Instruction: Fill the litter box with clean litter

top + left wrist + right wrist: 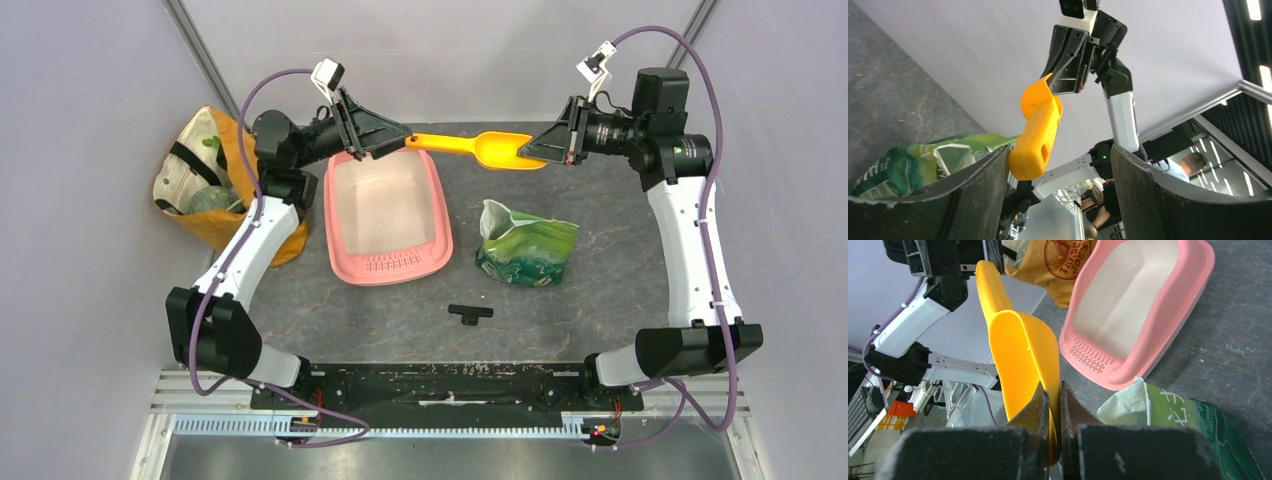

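The litter box lies below the released left tool; right tool grasps the scoop.

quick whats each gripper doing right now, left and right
left gripper: open, the scoop handle's end between its fingers, not clamped
right gripper: shut on the scoop's bowl wall

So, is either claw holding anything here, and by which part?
The right claw pinches the orange plastic scoop by its bowl's rim; the left claw stands open at the handle end, gripping nothing.
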{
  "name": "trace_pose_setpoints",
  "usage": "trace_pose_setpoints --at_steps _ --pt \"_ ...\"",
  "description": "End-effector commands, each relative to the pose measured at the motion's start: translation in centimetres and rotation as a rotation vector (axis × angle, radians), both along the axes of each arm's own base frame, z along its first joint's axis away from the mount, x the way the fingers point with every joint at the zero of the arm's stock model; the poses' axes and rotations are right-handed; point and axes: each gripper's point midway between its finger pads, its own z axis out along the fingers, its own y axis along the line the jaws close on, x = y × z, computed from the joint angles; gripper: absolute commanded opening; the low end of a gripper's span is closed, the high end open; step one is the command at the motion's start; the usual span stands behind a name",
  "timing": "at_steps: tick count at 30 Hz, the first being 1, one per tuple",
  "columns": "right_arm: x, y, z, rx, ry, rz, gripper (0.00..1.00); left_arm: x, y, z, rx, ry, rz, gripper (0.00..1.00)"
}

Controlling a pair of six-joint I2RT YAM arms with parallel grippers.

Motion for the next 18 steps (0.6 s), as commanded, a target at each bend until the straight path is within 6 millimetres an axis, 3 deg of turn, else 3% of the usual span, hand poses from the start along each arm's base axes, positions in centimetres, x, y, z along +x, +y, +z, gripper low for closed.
trace_pose_setpoints --at_steps 1,7,13,18 --pt "-1.0 0.6 2.2 0.031 -0.089 0.04 0.0 -2.1 -0.6 2.5 -0.064 -0.029 -0.101 0.76" --pt "-0.9 0.9 2.3 0.031 -0.101 0.05 0.0 -1.7 -1.9 0.2 -0.019 0.074 -0.124 0.7" --pt "-1.1 1.4 1.4 0.008 -0.095 0.072 0.0 -2.8 -3.5 -0.3 -0.005 0.088 -0.195 0.57" --pt "-1.7 1.5 0.6 -0.013 -0.074 0.087 0.0 -2.9 -3.7 -0.7 -0.005 0.106 -0.221 0.49"
